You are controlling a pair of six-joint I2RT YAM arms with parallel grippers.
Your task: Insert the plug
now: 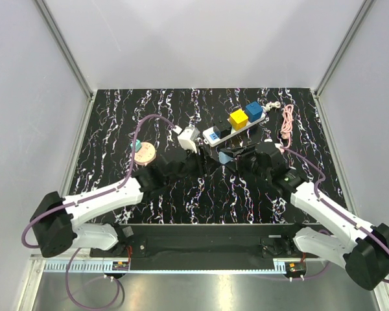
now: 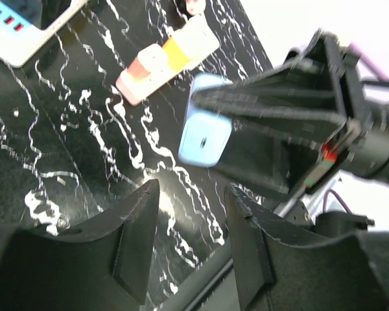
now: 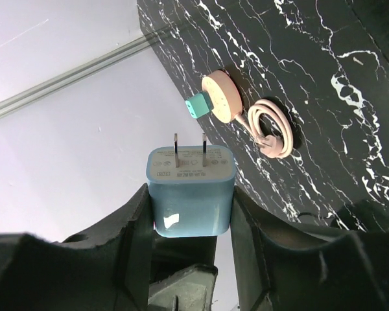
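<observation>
Plug (image 3: 192, 188) is clamped in right gripper (image 3: 190, 210), fingers on the two flat sides of the light-blue body, two bare prongs (image 3: 176, 143) sticking out past the fingertips. It looks lifted clear of the table (image 1: 117, 116), just short of the near end of the white power strip (image 1: 224, 133), which carries a yellow block (image 1: 238, 119) and a blue block (image 1: 253, 111). Left gripper (image 2: 191, 204) is partly open with nothing in it, near the right one.

Handling, my read:
- Plug is a small rigid plastic cube and light. The shell is smooth, so it could slide or twist in the pads once the prongs meet socket resistance.
- Current hold low on the body across the flat faces looks right. It keeps the prongs clear and puts the push axis through the fingers.
- Prongs are thin metal and would likely bend if driven in off-angle, so square them to the slots before pressing.
- Strip looks light and loose on the table and may skate under the push. The free left gripper could pin it.
- Can't tell from these views which slot is free
</observation>
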